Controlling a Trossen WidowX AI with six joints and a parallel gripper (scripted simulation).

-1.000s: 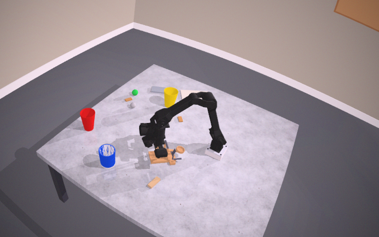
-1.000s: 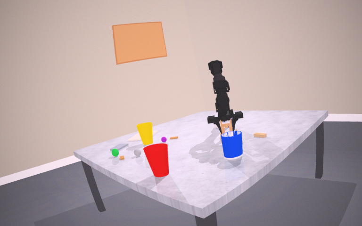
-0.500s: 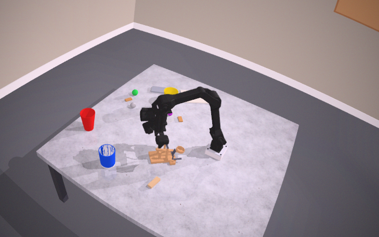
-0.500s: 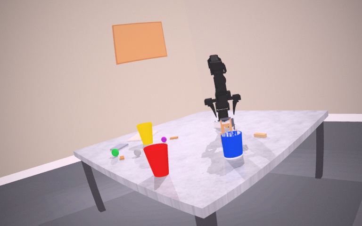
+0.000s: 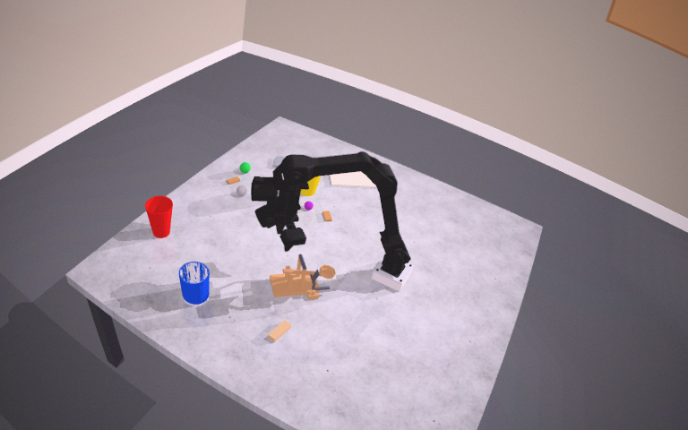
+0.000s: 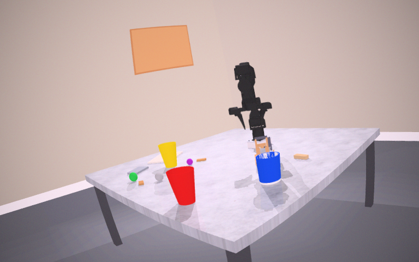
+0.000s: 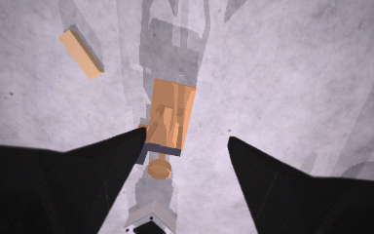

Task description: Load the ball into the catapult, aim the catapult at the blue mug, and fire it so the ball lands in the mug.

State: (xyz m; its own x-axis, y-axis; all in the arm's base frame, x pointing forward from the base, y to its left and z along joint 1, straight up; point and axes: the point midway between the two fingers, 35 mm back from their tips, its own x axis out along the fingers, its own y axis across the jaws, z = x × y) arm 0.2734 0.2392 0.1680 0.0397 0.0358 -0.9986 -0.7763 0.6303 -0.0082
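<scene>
The orange wooden catapult stands on the table between the arm's base and the blue mug. Its round cup is on the base side and shows no ball. The catapult's far end faces roughly toward the mug. A purple ball, a grey ball and a green ball lie on the table. My gripper is open and empty above the catapult, with its fingers wide apart. In the exterior view the mug hides part of the catapult.
A red cup stands near the table's edge. A yellow cup is partly behind the arm in the top view. A tan block lies beside the catapult. Small orange blocks lie near the balls.
</scene>
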